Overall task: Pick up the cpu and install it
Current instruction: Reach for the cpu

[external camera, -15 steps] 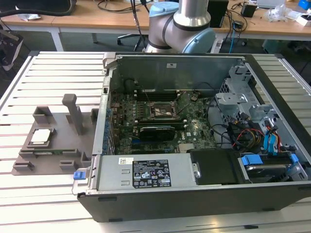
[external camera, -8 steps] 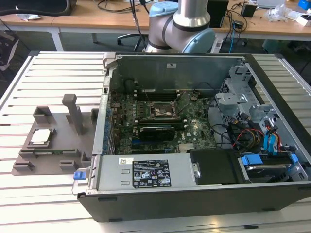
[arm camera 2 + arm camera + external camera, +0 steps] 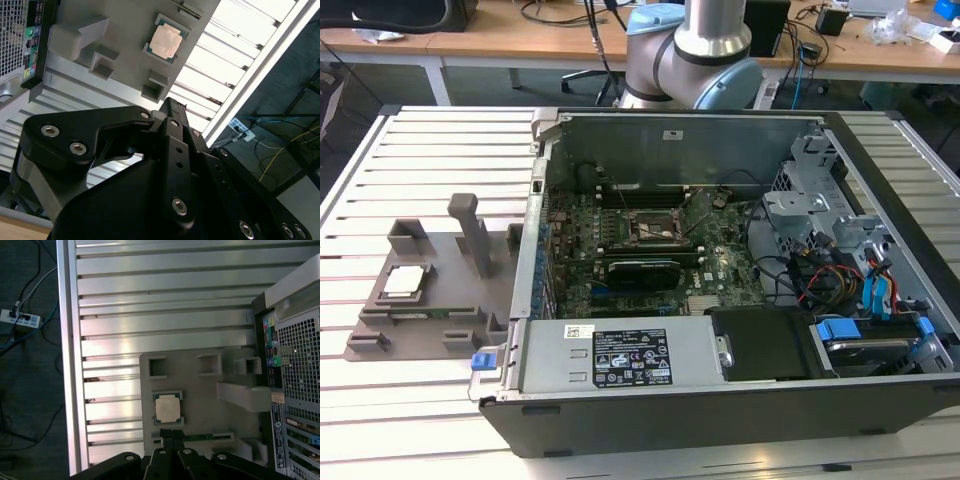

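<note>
fingers (image 3: 166, 436) of the gripper (image 3: 171, 432) are held together, with nothing clamped between them. the cpu (image 3: 167, 408) is not touched; it is seen apart from the fingertips, which are pointed toward it in both wrist views. it is seated flat, lid up, in a square recess of the grey fixture (image 3: 200, 405), near the fixture's edge farthest from the computer case (image 3: 295, 365). the fixture is laid on the slatted table (image 3: 165, 305), just beside the case, at the exterior view's left. the arm (image 3: 690, 50) is seen beyond the case's far wall.
</note>
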Available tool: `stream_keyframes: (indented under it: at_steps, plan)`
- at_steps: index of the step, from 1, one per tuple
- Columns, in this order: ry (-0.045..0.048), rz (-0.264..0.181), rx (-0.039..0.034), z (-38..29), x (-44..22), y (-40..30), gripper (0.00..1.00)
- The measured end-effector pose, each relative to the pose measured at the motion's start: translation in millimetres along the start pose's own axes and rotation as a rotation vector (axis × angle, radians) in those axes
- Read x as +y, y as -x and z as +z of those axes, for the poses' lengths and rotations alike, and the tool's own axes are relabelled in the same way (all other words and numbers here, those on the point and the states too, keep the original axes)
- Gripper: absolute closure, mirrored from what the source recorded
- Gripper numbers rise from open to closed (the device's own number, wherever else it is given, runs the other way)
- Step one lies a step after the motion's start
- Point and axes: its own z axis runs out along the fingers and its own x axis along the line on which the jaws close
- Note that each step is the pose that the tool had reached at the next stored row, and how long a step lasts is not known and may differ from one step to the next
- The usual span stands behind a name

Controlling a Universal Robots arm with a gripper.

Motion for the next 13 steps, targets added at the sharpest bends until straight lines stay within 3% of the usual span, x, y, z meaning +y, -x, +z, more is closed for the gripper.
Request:
stream_keyframes:
  at_steps: [13]
  plan:
    - [0.0001, 0.0, 0.0, -0.3, -1.4, -19.3, 0.89]
